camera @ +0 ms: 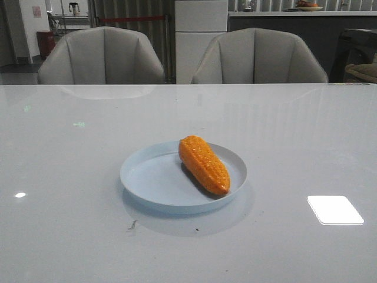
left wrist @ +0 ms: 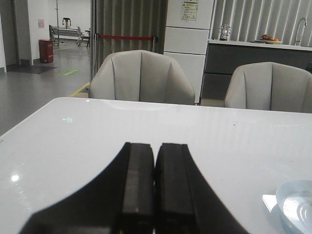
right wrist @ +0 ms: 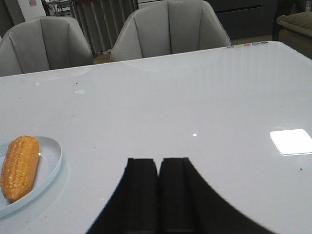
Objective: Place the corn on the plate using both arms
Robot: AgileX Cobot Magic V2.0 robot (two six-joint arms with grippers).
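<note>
From where I sit the corn (camera: 204, 164) already lies on the pale blue plate (camera: 147, 177), in its right half, with its blunt end toward the far rim and its tapered end toward the near right rim. Its long axis runs diagonally, far-left to near-right. I judge the placing done, so any coming move would only be a retreat.

Neither arm shows in the front view, so both are pulled back off the working area. My left gripper (left wrist: 155, 195) has its fingers pressed together with nothing between them; only an edge of the plate (left wrist: 297, 204) shows to its right. My right gripper (right wrist: 159, 195) is likewise closed on nothing, with the corn (right wrist: 18, 168) well off to its left on the plate (right wrist: 51, 165). I cannot tell which arm is nearer.

For writing, a sheet is posted on the white cabinet behind the chairs in the left wrist view, but it is too small for me to read. The bench (camera: 70, 177) carries no labels I can make out.
</note>
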